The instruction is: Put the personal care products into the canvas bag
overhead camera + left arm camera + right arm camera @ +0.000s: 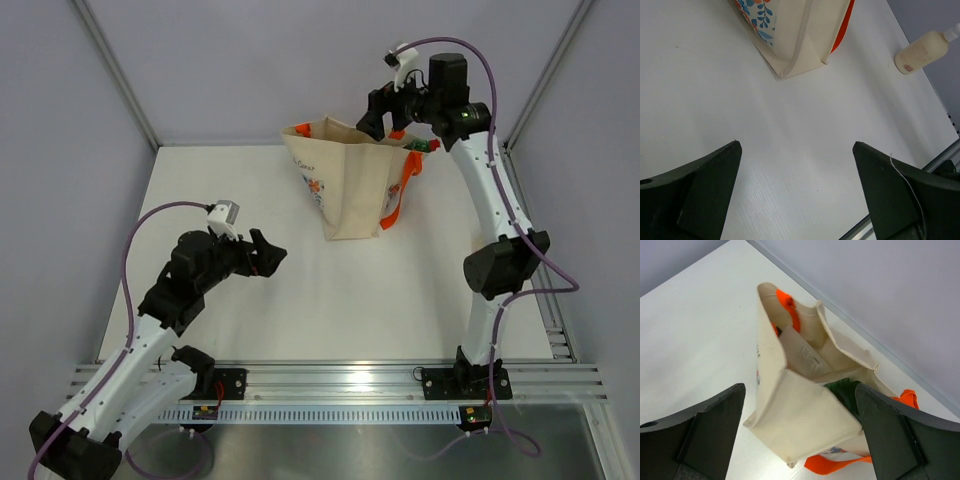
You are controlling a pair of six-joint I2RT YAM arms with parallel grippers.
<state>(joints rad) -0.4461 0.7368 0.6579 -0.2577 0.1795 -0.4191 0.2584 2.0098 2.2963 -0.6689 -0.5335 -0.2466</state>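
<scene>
Your right gripper hangs directly above the open mouth of the canvas bag, its two fingers spread wide with nothing between them. The bag stands upright near the back of the white table, with its orange handles drooping down the right side and its colourful floral print facing left. From the right wrist camera you look straight down into the bag. A green bottle sits just inside the rim on the side nearest the right finger, and the overhead view shows a touch of red on it.

Your left gripper is well above the table, well apart from the bag and to its front left. Its fingers are also fully spread and hold nothing, with only bare tabletop between them. Its wrist camera shows the bag's lower corner ahead. Beyond that, a cream bottle with a white nozzle stands upright near the table's right edge, outside the bag. The overhead view does not show that bottle.
</scene>
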